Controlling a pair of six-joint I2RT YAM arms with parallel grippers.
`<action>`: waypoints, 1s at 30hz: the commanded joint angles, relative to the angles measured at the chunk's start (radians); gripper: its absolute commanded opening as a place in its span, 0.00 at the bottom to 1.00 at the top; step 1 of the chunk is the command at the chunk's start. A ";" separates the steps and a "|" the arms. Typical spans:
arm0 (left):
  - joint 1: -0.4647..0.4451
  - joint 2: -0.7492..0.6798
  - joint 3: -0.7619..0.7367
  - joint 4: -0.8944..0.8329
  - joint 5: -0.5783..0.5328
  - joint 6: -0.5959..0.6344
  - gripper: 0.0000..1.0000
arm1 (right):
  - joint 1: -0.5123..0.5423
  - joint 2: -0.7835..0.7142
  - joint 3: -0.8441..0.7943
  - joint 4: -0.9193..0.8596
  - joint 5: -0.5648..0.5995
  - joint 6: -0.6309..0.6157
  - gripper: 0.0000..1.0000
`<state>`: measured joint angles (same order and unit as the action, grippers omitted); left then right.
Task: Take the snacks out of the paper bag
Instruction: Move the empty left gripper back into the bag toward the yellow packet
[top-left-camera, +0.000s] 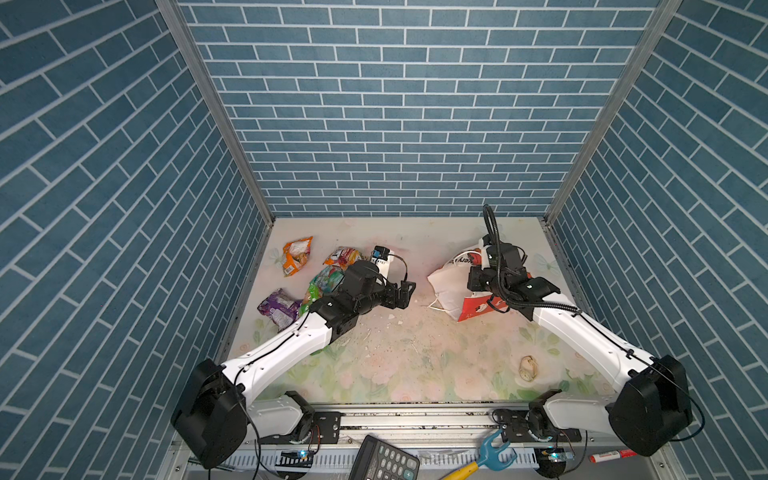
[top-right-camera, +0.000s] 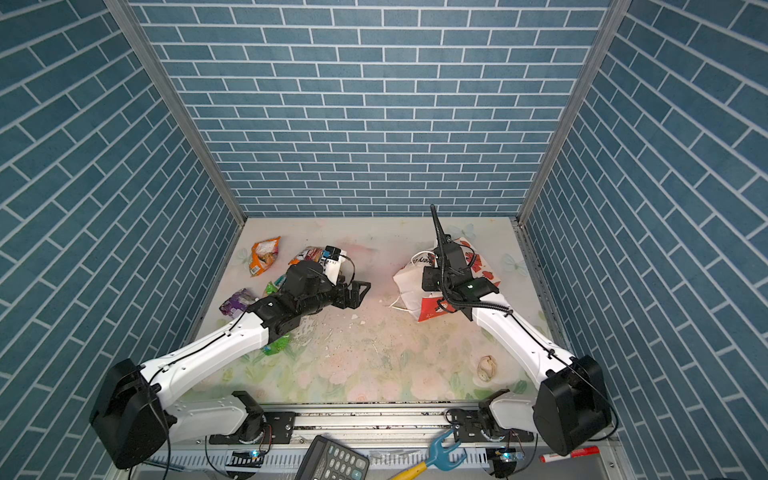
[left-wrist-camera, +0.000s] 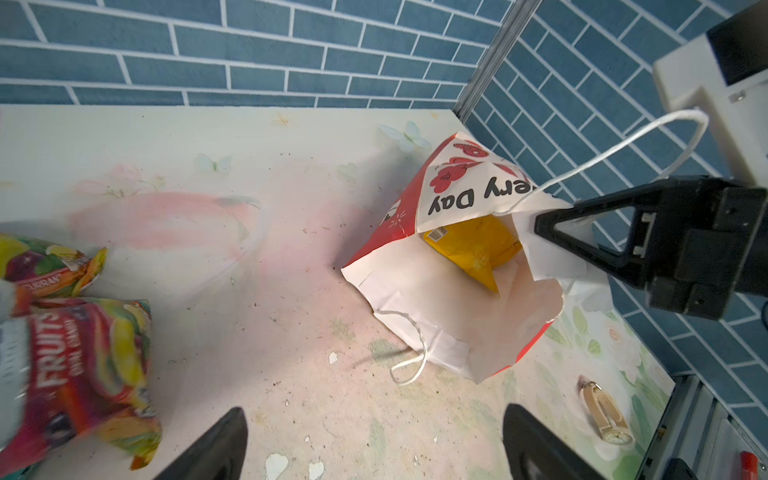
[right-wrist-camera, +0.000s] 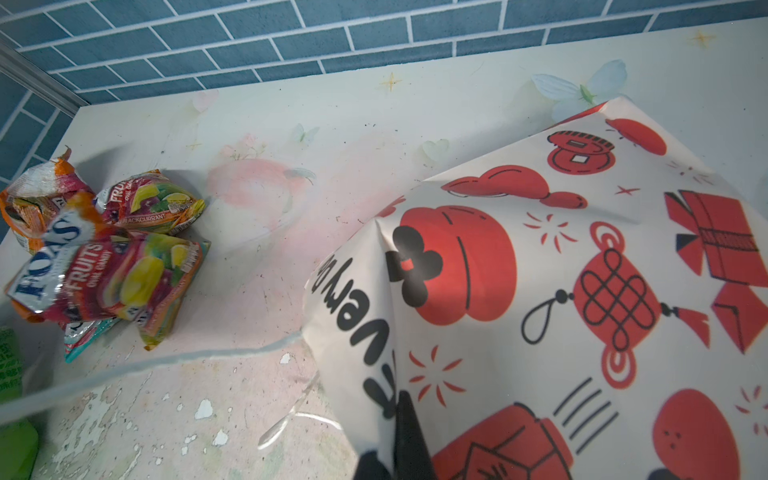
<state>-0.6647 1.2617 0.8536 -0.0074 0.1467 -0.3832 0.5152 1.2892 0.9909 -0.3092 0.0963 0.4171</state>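
Paper bag (left-wrist-camera: 436, 299) looks matt and creased, snack packets (right-wrist-camera: 124, 282) are glossy crinkly plastic, tabletop (left-wrist-camera: 291, 291) print's flaking, rough.

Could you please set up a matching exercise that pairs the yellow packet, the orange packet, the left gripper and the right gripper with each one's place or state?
Things
1. yellow packet
2. orange packet
3. left gripper
4. right gripper

Places or states
A. shut on the rim of the paper bag
B. lying on the table, toward its far left corner in both top views
C. inside the paper bag
D. open and empty

Pairs: 1-C; 2-B; 3-D; 4-A
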 joint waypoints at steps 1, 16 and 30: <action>-0.008 0.020 -0.019 0.070 0.056 0.027 0.94 | 0.000 -0.001 -0.007 0.010 -0.016 0.046 0.00; -0.086 0.136 -0.104 0.281 0.089 0.032 0.84 | 0.000 0.060 0.082 -0.033 -0.012 0.044 0.00; -0.107 0.351 -0.027 0.492 0.190 -0.027 0.67 | 0.000 0.004 0.067 -0.059 -0.033 -0.005 0.00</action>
<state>-0.7654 1.5810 0.7830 0.3901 0.3000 -0.3889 0.5152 1.3296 1.0512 -0.3401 0.0822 0.4187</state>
